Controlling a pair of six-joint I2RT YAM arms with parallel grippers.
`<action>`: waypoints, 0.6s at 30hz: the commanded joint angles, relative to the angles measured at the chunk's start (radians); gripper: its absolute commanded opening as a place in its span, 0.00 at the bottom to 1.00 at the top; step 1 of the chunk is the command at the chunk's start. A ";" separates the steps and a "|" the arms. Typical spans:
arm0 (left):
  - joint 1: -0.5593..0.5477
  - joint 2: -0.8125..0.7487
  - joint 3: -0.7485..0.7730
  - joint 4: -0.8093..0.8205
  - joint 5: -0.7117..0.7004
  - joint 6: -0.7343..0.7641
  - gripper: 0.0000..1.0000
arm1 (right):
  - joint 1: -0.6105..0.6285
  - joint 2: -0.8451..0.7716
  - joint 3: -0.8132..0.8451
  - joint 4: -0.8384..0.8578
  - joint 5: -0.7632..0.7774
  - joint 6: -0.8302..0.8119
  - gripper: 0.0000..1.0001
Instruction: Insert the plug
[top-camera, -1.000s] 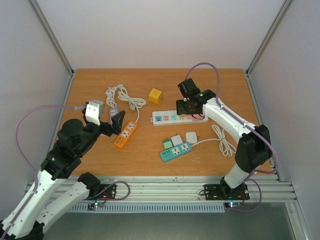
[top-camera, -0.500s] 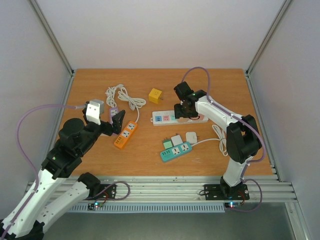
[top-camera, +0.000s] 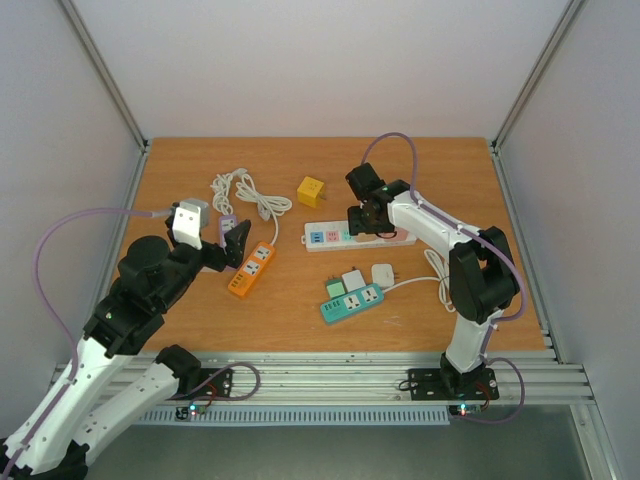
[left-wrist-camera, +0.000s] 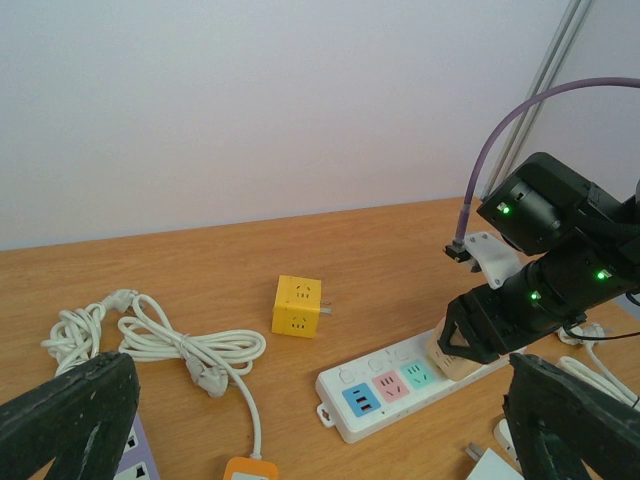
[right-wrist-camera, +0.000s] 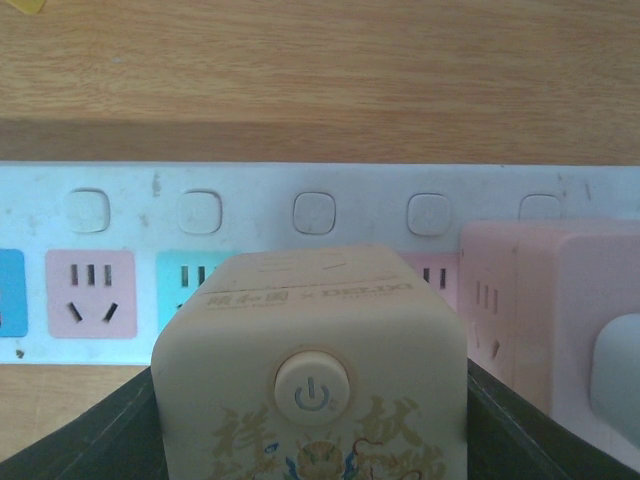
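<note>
Right wrist view shows one tan plug (right-wrist-camera: 310, 330) with a round button on its front. The right tool (top-camera: 363, 221) is gripping it, with a dark finger on each side. The plug sits right over the long white strip (right-wrist-camera: 250, 185), near the strip's middle. I cannot tell if its pins are in the holes. One pink plug (right-wrist-camera: 525, 290) sits on the strip just right of it. Five little square buttons run along the far edge of the strip.

From the top, the desk (top-camera: 300, 160) has four strips on it: the white one in the middle, one orange strip (top-camera: 251, 270) to the left, one purple strip (top-camera: 228, 221) beside it and one teal strip (top-camera: 352, 303) nearer. By the teal strip are two white blocks (top-camera: 352, 279) and one green block (top-camera: 334, 289). One yellow cube (top-camera: 311, 191) sits far from the arms, just past the white strip. Three white cords lie on the desk, two bunched at the far left (top-camera: 240, 190) and one at the right (top-camera: 450, 280).

The left tool (top-camera: 228, 243) is wide open, holds nothing and hangs by the orange strip.
</note>
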 joint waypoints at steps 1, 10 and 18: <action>0.003 0.009 -0.003 0.041 -0.014 0.011 1.00 | -0.007 0.015 0.018 0.020 0.048 0.000 0.36; 0.004 0.018 0.001 0.036 -0.018 0.015 0.99 | -0.007 0.051 0.005 0.028 -0.040 0.009 0.37; 0.003 0.025 0.001 0.035 -0.018 0.013 0.99 | -0.006 0.077 0.008 -0.012 0.001 0.028 0.38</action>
